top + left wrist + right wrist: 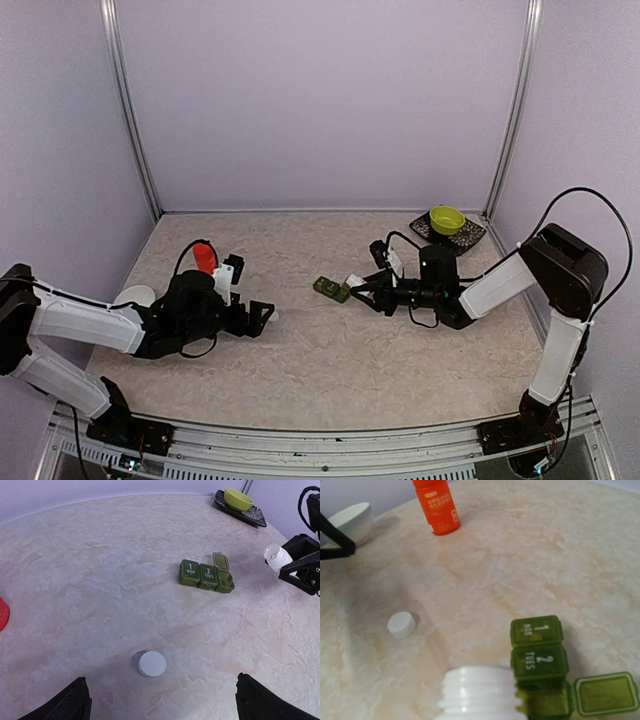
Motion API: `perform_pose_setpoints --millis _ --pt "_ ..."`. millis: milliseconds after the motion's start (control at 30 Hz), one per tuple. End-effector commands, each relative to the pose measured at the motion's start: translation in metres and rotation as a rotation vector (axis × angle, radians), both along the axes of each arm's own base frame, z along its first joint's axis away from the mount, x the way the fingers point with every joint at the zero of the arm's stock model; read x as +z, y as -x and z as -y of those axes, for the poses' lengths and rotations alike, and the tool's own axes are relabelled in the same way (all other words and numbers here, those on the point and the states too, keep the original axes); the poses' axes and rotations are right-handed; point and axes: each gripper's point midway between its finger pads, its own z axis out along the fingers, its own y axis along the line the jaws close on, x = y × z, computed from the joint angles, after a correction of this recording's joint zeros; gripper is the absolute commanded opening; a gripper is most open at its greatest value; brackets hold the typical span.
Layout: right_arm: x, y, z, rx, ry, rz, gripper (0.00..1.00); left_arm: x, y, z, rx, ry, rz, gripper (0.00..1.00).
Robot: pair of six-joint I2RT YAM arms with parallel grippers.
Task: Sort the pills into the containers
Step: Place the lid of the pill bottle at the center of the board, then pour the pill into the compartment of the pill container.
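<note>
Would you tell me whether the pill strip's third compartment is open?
Open: the third compartment has its lid flipped back; compartment 1 and compartment 2 are shut.

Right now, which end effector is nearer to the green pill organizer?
Right. The right end effector, holding a white bottle, sits just beside the pill organizer; the left end effector is farther off on its other side.

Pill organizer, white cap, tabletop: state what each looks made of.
Pill organizer: likely moulded plastic, dark green, slightly glossy; thin hinged lid stands open. White cap: likely plastic, smooth and uniformly white. Tabletop: veined beige marble look, matte; real stone or laminate, cannot tell.
</note>
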Motion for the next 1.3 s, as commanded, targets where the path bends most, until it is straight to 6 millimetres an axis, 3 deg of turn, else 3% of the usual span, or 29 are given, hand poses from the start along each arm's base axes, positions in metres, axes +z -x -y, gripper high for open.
perform_pose_setpoints --millis 0,167,767,1267 --pt "-0.013 -0.010 0.000 -0.017 0.045 -0.028 0.05 0.018 -0.001 -0.002 -0.022 0.046 0.099 0.99" --pt "-0.023 -0.016 -0.002 -0.024 0.079 -0.054 0.05 0.008 0.000 -0.006 -0.016 0.051 0.077 0.99" --pt "-0.050 -0.031 -0.003 -0.059 0.188 -0.142 0.04 0.005 0.001 -0.006 -0.019 0.073 0.075 0.99" --pt "-0.058 -0.034 -0.006 -0.068 0.277 -0.193 0.04 0.002 0.000 -0.005 -0.020 0.077 0.063 0.99"
